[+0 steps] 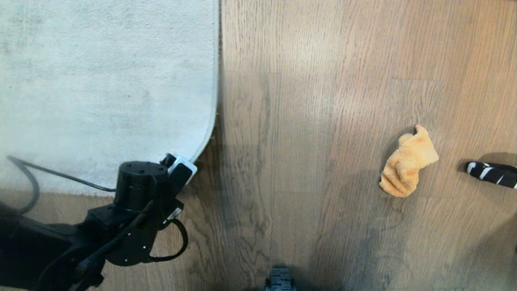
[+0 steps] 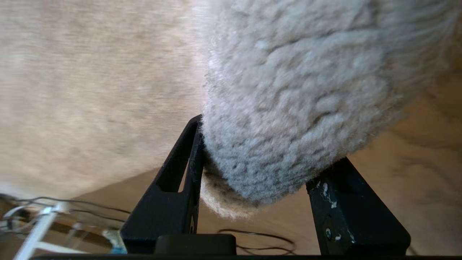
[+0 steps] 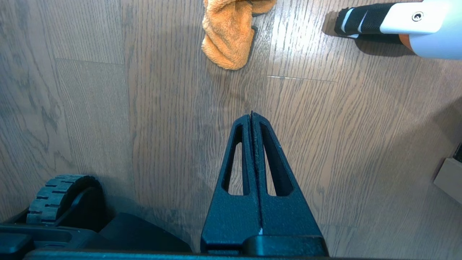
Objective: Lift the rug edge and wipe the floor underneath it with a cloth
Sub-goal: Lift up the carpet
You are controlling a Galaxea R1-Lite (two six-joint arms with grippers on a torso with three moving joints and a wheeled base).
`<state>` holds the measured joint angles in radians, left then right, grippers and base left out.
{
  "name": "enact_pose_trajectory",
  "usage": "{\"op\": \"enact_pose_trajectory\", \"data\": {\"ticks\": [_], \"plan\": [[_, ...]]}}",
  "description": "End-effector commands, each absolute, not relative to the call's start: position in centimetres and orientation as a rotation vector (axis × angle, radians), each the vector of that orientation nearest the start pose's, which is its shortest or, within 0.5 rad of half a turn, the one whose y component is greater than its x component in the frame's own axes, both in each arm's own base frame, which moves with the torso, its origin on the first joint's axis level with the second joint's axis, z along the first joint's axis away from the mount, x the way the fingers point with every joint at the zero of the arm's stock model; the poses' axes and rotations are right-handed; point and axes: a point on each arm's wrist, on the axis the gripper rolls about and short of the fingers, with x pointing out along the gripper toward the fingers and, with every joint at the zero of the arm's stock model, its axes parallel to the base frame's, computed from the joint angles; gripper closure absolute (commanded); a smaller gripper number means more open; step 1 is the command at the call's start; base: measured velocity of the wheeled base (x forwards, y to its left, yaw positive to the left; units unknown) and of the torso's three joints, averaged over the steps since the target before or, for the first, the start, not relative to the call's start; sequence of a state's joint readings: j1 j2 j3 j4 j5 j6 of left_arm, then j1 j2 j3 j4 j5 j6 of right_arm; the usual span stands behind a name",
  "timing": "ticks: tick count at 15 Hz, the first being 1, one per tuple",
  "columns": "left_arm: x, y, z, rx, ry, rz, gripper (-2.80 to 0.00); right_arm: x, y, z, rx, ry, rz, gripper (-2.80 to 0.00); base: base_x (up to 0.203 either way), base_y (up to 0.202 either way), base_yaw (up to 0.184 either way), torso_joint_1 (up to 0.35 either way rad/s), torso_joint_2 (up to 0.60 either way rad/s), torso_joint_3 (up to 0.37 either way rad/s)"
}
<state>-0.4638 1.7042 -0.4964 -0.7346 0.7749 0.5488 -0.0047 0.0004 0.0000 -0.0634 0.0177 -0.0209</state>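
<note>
- The left gripper (image 2: 252, 169) is clamped on the rug edge (image 2: 274, 144): in the left wrist view the two black fingers (image 2: 180, 187) stand on either side of a folded lump of grey pile, with a strip of beige backing showing beneath it.
- In the head view the left gripper (image 1: 181, 167) sits at the rounded near corner of the light grey rug (image 1: 105, 89), where the rug meets the floor (image 1: 282, 141); the fingertips are hidden by the wrist there.
- The rug covers the left part of the head view, its long straight border running away from the robot.
- The cloth (image 1: 408, 162), orange-tan and crumpled, lies on the bare wood-grain planks well to the right of the rug, touched by nothing.
- Just beyond the cloth, at the right border, lies a black object with white stripes (image 1: 492, 173); the right wrist view shows it joined to a white housing (image 3: 422, 29).
- The right gripper (image 3: 251, 117) hangs above the bare floor with its fingers pressed together, grasping nothing, the cloth (image 3: 227, 32) ahead of it and apart.
- A base wheel (image 3: 54, 198) shows near that gripper.
</note>
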Motion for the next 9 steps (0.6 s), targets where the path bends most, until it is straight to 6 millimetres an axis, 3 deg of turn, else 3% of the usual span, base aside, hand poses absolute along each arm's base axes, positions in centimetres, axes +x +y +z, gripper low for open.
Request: {"op": "enact_pose_trajectory", "data": {"ticks": [1,4,9], "plan": [[23.5,-8.8,13.4,0.811,0.430,0.246,0.00,-2.3,0.1,8.2,-0.022,-0.065,0.013,0.00,0.000,0.000,0.000,0.000,0.00,0.000],[23.6,-8.2,13.9,0.801,0.425,0.268,0.00,-2.3,0.1,8.2,-0.022,-0.065,0.013,0.00,0.000,0.000,0.000,0.000,0.00,0.000],[23.2,-5.3,15.6,0.794,0.401,0.295,0.00,-2.3,0.1,8.2,-0.022,-0.065,0.013,0.00,0.000,0.000,0.000,0.000,0.00,0.000]]}}
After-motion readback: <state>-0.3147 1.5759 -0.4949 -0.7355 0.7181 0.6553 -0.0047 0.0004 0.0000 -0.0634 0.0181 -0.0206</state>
